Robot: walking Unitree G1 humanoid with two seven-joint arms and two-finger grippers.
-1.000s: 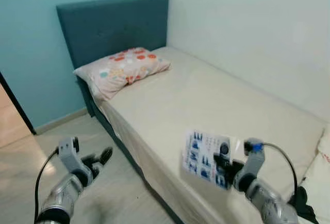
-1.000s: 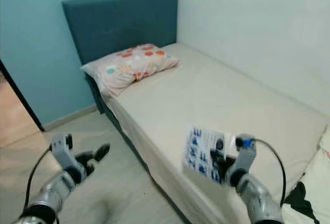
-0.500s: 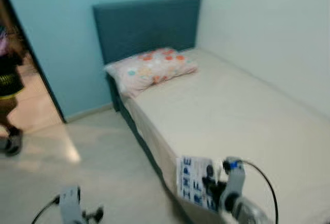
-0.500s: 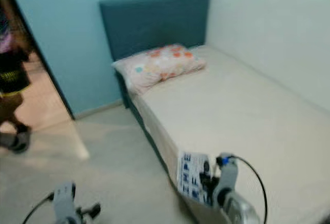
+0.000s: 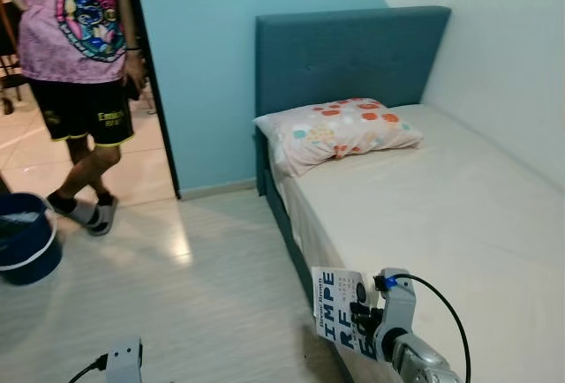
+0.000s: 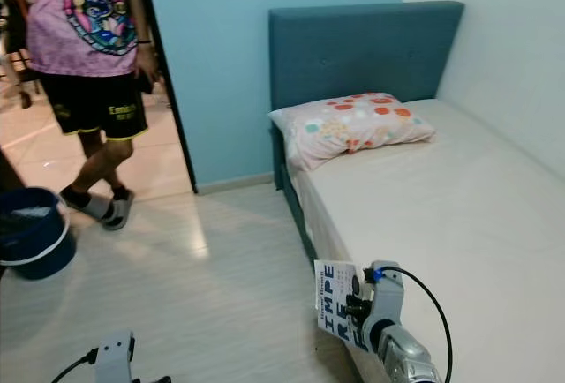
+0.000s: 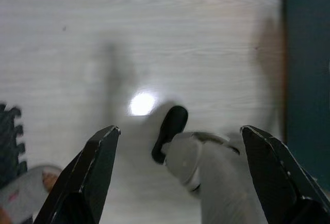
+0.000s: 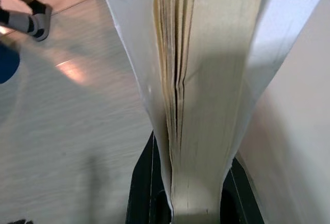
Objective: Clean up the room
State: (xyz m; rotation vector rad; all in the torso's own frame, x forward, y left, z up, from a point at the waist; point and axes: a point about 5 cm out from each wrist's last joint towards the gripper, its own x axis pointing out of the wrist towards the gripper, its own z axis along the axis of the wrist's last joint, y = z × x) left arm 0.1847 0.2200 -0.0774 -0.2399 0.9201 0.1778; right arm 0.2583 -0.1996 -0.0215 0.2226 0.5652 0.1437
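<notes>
Biggest thing here is the single bed with a cream sheet and teal padded headboard [image 5: 459,215], made up with just a spotted pillow [image 5: 340,130] on it. A person in a pink shirt [image 5: 79,65] stands in the doorway near a round blue bucket [image 5: 26,237]. The right gripper [image 6: 355,308] is clamped tight on a white paperback book with blue lettering [image 6: 338,312], held upright by the bed's edge. The left gripper [image 7: 175,146] hangs wide open over the floor, holding nothing. I'd say the book is picked up but not put away yet.
</notes>
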